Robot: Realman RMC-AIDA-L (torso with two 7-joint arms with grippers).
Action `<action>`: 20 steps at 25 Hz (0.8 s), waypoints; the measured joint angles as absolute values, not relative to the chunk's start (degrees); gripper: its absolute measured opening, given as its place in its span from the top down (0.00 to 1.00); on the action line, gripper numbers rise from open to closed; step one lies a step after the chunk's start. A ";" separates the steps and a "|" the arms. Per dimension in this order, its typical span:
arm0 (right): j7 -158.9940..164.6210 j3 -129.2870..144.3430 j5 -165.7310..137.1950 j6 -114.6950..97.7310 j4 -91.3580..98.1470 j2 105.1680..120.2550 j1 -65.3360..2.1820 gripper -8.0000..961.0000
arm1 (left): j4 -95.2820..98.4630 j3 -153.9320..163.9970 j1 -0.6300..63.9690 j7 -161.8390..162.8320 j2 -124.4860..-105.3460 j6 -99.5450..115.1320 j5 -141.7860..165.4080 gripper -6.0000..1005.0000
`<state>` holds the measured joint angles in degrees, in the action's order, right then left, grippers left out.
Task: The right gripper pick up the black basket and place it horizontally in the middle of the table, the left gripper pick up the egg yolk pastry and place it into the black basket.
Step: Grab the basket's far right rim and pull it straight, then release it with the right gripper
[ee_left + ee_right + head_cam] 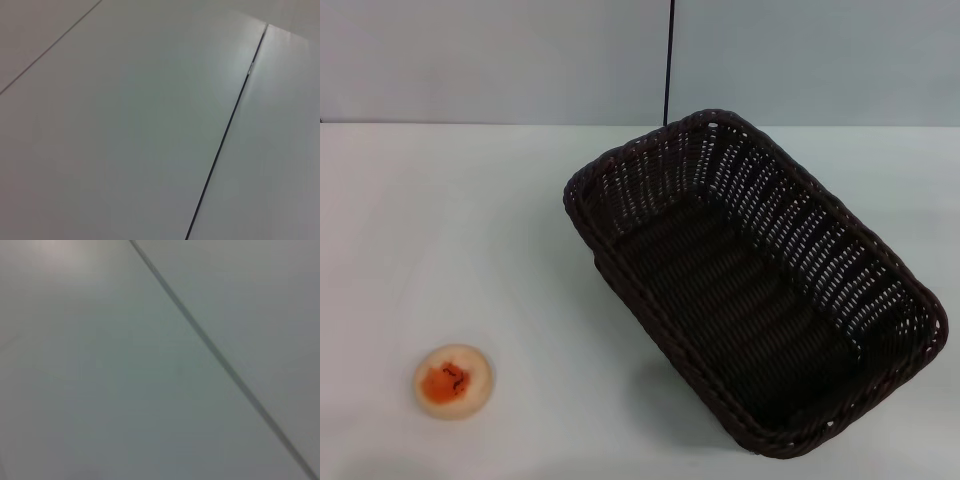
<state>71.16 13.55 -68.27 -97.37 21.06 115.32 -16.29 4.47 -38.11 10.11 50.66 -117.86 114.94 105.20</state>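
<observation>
Left of black basket [755, 290] (askew): egg yolk pastry [453, 380]

The large rectangular dark woven wicker basket [750, 290] sits upright, diagonal, right of centre, well apart from the small round cream orange-centred pastry [453, 380] at front left.

A bare lab-like test bench: plain white table [470, 250] against grey seamed wall panels [520, 60].

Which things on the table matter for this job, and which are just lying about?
Job:
black basket, skewed on the right, empty
egg yolk pastry, near left
table

Lying about:
nothing; no gripper shows in any view
</observation>
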 joint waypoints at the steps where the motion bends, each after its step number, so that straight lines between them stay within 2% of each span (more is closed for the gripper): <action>1: 73.31 13.55 -70.74 -97.36 21.75 114.30 -16.46 0.37 | 4.47 -38.08 10.10 50.67 -117.86 114.93 105.21 0.19; 4: 84.08 13.53 -82.10 -97.79 29.92 111.53 -17.81 0.37 | 4.48 -37.93 10.10 50.68 -117.86 114.90 105.34 0.19; 13: 112.15 19.12 -103.94 -104.59 60.46 109.58 -23.65 0.37 | 4.49 -37.81 10.33 50.70 -117.97 114.66 105.38 0.19; 14: 116.87 21.26 -110.12 -107.68 64.62 108.51 -26.60 0.37 | 4.49 -37.80 10.32 50.71 -118.01 114.64 105.40 0.19; 15: 116.87 21.26 -110.12 -107.68 64.62 108.51 -26.60 0.37 | 4.49 -37.80 10.32 50.71 -118.01 114.64 105.40 0.19; 18: 119.62 23.51 -119.95 -113.68 67.44 106.70 -32.33 0.37 | 4.41 -37.79 10.23 50.71 -118.10 114.55 105.53 0.19; 19: 119.89 24.83 -126.40 -116.47 67.49 105.83 -36.28 0.37 | 4.35 -37.79 10.16 50.71 -118.13 114.52 105.54 0.19; 20: 120.06 25.98 -129.35 -116.99 67.26 105.56 -37.98 0.37 | 4.35 -37.79 10.16 50.71 -118.13 114.52 105.54 0.19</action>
<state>120.06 25.98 -129.35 -116.99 67.26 105.56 -37.98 4.35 -37.79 10.16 50.71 -118.13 114.52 105.54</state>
